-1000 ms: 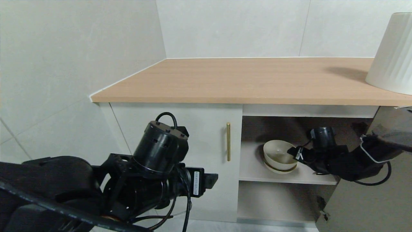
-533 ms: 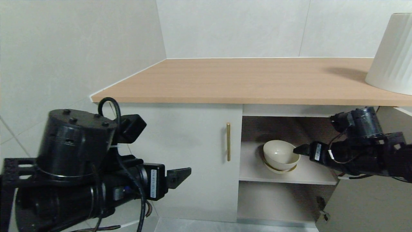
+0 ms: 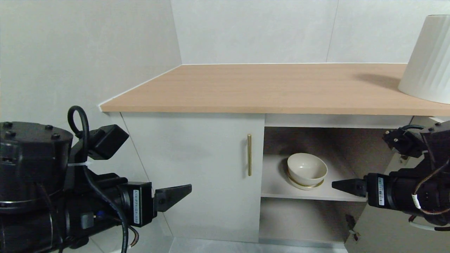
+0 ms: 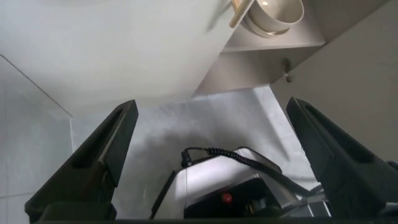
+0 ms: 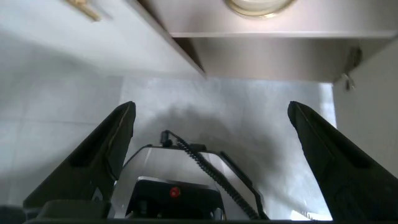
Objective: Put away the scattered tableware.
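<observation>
While both arms hang low before the cabinet (image 3: 316,120), its wooden countertop (image 3: 274,88) carries a white ribbed shade (image 3: 429,59) at the far right. The left door (image 3: 197,168) is closed. The right door (image 3: 393,232) stands swung open and bares a shelf (image 3: 277,188). On that shelf sits the bowl (image 3: 306,169), mouth up, resting on a gilt-rimmed dish (image 3: 305,185). Being round, it offers no long axis to line up with.

The right gripper (image 3: 337,185) is the nearer one. It points leftward at the shelf's front, just beside the dish and a little below the bowl's rim. Its wrist view shows the jaws spread wide, holding nothing.

The left gripper (image 3: 184,191), jaws likewise apart and empty, sits well apart from the bowl. It is in front of the closed door, left of and lower than the brass handle (image 3: 249,154).

The bowl looks stowed, so the next move probably falls to the right arm: clear the opening, then shut the door.
</observation>
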Robot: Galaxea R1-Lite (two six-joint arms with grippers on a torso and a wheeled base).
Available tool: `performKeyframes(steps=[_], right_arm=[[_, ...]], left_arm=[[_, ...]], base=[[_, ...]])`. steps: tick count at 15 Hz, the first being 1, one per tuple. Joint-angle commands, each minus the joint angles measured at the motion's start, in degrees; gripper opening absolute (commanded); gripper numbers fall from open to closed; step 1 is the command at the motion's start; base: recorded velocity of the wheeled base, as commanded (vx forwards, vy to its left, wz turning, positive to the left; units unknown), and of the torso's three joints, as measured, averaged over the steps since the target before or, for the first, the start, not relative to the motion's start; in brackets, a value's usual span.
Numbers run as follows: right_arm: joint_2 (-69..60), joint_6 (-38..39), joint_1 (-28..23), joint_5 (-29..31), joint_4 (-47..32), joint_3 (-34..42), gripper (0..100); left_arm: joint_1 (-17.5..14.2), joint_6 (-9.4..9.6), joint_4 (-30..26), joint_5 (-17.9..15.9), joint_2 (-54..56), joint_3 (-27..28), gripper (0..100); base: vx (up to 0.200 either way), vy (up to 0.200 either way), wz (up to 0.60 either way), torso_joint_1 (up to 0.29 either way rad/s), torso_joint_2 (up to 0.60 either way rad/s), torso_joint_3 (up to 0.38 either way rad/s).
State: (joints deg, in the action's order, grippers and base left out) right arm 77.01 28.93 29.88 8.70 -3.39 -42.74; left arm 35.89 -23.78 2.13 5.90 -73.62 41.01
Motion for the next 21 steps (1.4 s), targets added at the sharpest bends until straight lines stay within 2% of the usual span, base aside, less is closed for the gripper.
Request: performKeyframes(steps=[1,3,21], right_arm=[[-1.07,-0.01,0.71,0.08,-0.04,0.38,100],[-0.98,-0.01,0.71,0.17,-0.04,0.55,100],[-0.63,-0.01,0.71,0.17,-0.13,1.08,100]], left_arm=[[-0.03,-0.03,0.06,0.08,-1.35,0.21,100],[0.06,-0.03,0.06,-0.01,-2.14,0.3,100],[0.06,-0.03,0.06,-0.01,-2.93,0.04,100]], base=[[0.0,0.0,0.0,0.0,0.0,0.0],[0.0,0.0,0.0,0.0,0.0,0.0],[-0.2,0.0,0.0,0.003,0.0,0.003]])
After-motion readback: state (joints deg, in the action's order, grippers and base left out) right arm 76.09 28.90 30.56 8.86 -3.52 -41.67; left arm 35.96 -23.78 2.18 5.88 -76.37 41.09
